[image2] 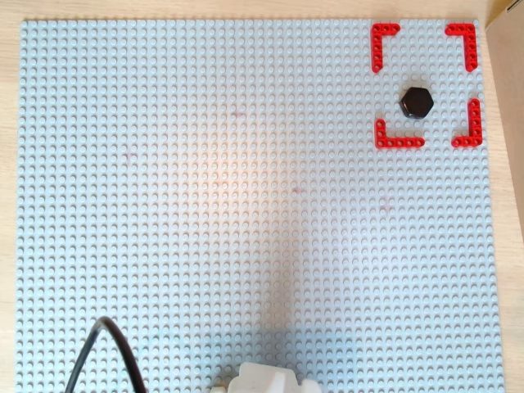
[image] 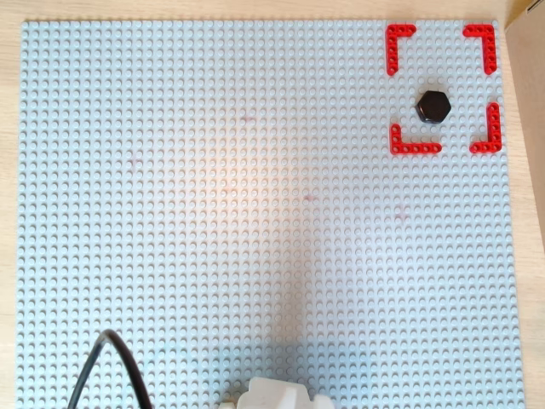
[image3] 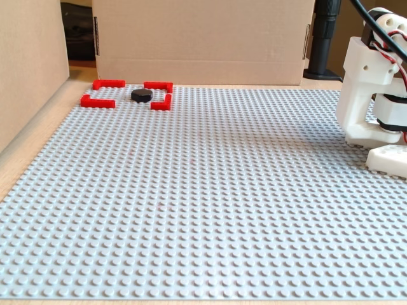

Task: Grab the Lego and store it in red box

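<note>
Only arm [image3: 375, 95] partly visible, cropped.

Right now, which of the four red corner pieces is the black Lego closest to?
The lower-left corner piece in both overhead views. The Lego sits just above its right end, clearly farther from the other three.

Gripper end of the arm: white printed body at the right edge of the fixed view, standing upright, with red and black wires running over its top.
Gripper jaw [image3: 389, 159]: white block low at the right edge of the fixed view, just below the upright body.
Arm in both overhead views: only a small white part [image: 277, 395] shows at the bottom edge; a black cable [image: 106, 362] loops up beside it to the left.
Gripper: partly visible at the right edge of the fixed view, low over the plate.
</note>
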Available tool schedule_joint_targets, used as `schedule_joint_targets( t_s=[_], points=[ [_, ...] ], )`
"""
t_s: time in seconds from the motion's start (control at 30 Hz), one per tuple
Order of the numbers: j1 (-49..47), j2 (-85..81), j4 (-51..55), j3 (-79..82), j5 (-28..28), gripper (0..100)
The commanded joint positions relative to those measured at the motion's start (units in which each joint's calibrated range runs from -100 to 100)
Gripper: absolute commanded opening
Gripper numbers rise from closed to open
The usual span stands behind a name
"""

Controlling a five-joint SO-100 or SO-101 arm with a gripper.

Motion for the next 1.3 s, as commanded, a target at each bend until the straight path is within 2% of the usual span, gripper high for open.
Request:
schedule_joint_targets(
  t_s=[0.0, 0.53, 0.73, 1.27],
  points=[
    [0.14, -0.51, -0.11, -1.04, -0.03, 3],
    [0.14, -0.42, 0.24, -1.85, 0.28, 3],
    [0.14, -0.51, 6.12, -8.58, -0.09, 3],
    [0.14, -0.51, 5.94, -7.67, 0.28, 3]
  ],
)
